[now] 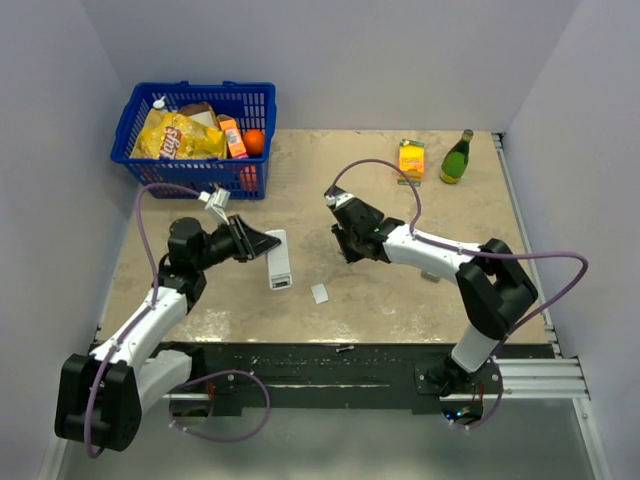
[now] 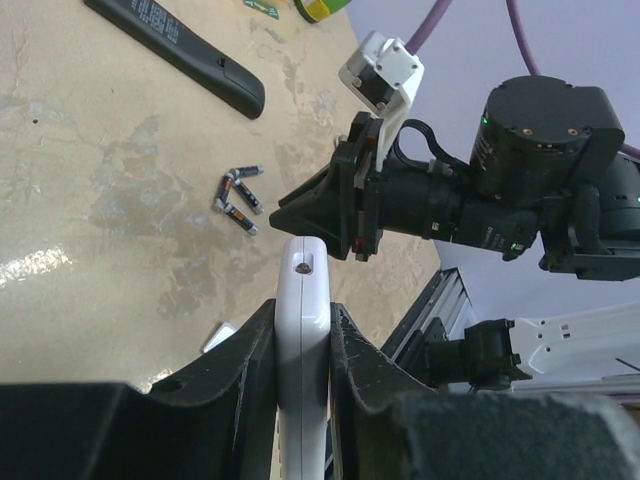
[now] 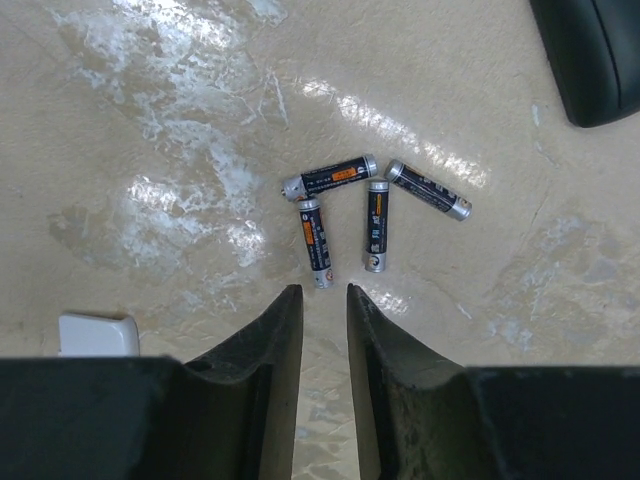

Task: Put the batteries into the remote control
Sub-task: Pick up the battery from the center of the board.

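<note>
My left gripper (image 2: 303,312) is shut on the broad faces of a white remote control (image 2: 303,275) and holds it roughly flat. In the top view the gripper (image 1: 258,243) is left of the remote (image 1: 279,260). Several dark batteries (image 3: 345,210) with silvery ends lie loose on the table, also showing in the left wrist view (image 2: 238,200). My right gripper (image 3: 324,292) hovers just short of them, jaws a narrow gap apart and empty. In the top view it (image 1: 347,248) hides the batteries.
A small white cover piece (image 1: 319,293) lies near the remote. A black remote (image 2: 180,50) lies beyond the batteries. A blue basket (image 1: 140,105) of groceries stands back left. An orange carton (image 1: 411,158) and a green bottle (image 1: 457,157) stand back right.
</note>
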